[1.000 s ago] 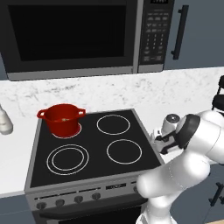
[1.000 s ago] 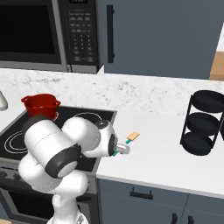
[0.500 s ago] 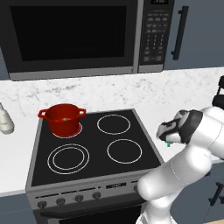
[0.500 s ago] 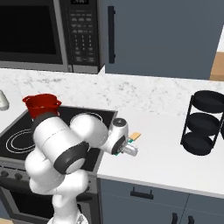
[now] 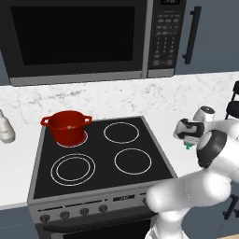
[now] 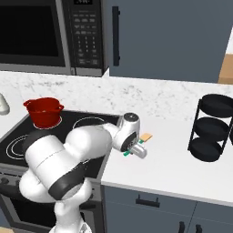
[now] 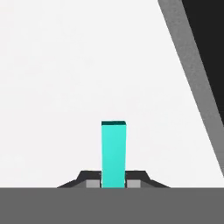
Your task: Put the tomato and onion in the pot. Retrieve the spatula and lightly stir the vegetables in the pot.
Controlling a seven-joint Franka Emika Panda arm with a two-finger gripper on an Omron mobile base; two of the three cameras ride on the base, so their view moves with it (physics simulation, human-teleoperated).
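Note:
The spatula is held over the white counter just right of the stove, its pale orange head (image 6: 145,136) pointing away from the arm. My gripper (image 6: 135,149) is shut on the teal handle (image 7: 113,151), which stands between the two dark fingertips (image 7: 92,183). A bit of teal (image 5: 187,146) shows under the hand (image 5: 186,133). The red pot (image 5: 67,125) (image 6: 44,111) sits on the stove's back left burner, far left of the gripper. The tomato and onion are hidden.
A black three-tier rack (image 6: 211,127) stands on the counter to the right. A pale bottle (image 5: 5,130) is left of the stove (image 5: 100,156). The microwave (image 5: 79,39) hangs over the burners, and bare counter lies between spatula and rack.
The hand has risen and moved right with the spatula, and the jaws have gone from open to shut on its teal handle. The pot has not moved.

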